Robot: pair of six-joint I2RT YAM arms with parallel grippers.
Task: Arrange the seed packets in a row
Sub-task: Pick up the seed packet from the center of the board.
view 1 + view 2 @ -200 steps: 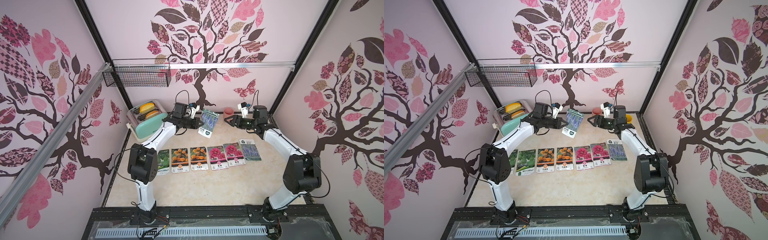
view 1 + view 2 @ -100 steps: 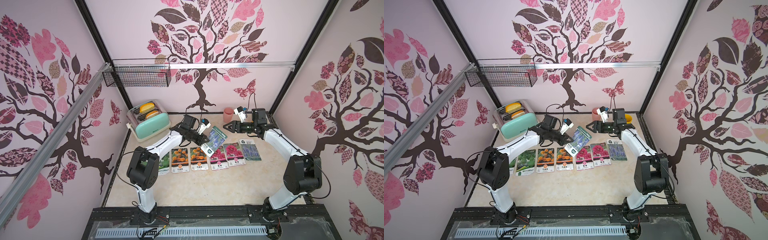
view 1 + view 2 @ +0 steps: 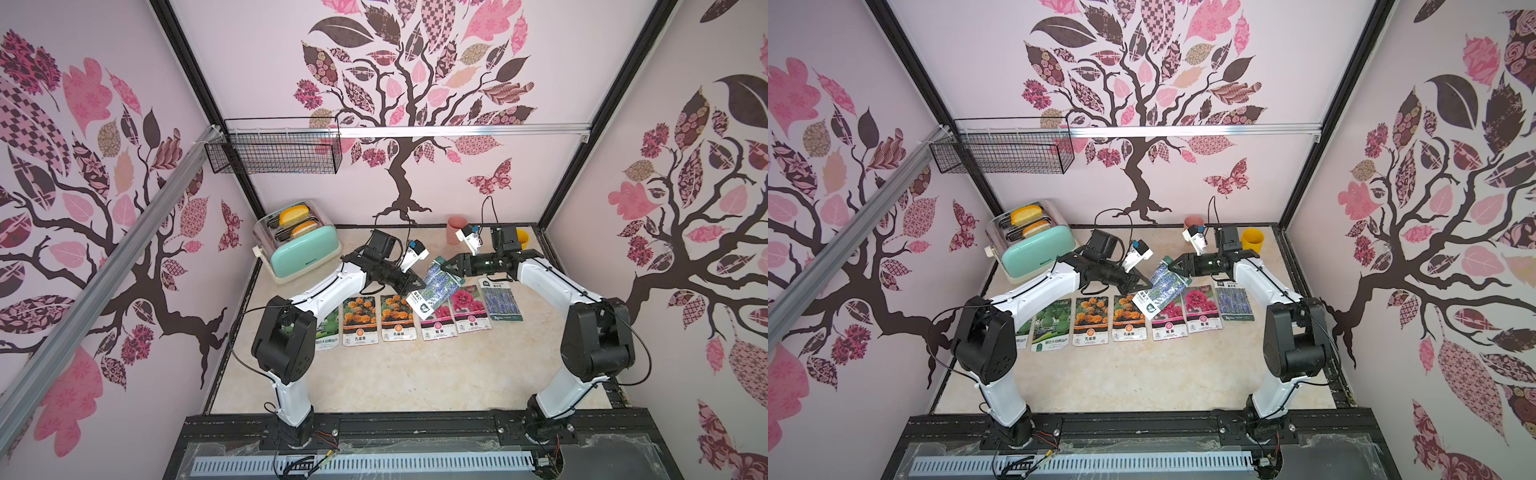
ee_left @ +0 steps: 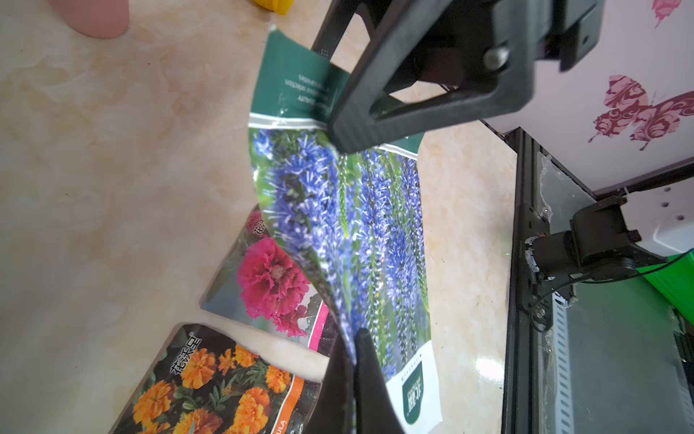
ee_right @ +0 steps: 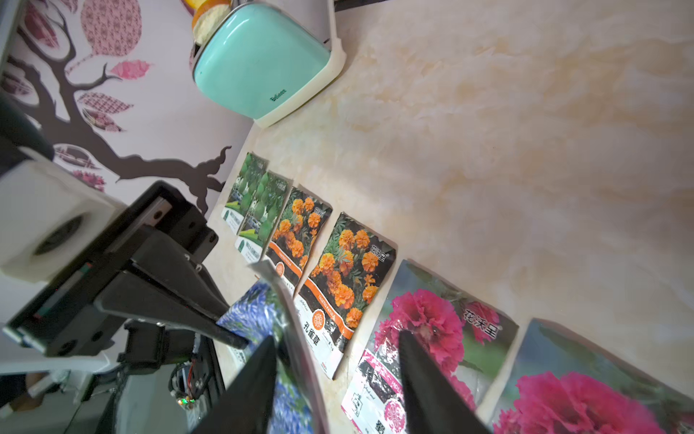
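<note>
The held lavender packet is up in the air, tilted, above the far side of the row about where marigolds meet magentas. The left gripper has its jaws pinched tight on the white-label end. The right gripper has its jaws apart on either side of the packet's green top end (not clamped, going by the right wrist view). Looks like a handover to me.

Below, 7 packets already lie side by side on the table: 2 gourd packets at the left, 2 marigold packets, 2 magenta packets, then 1 flat lavender packet at the right end.

So 7 of 8 done — what's left is laying this one down, probably just right of its twin.
</note>
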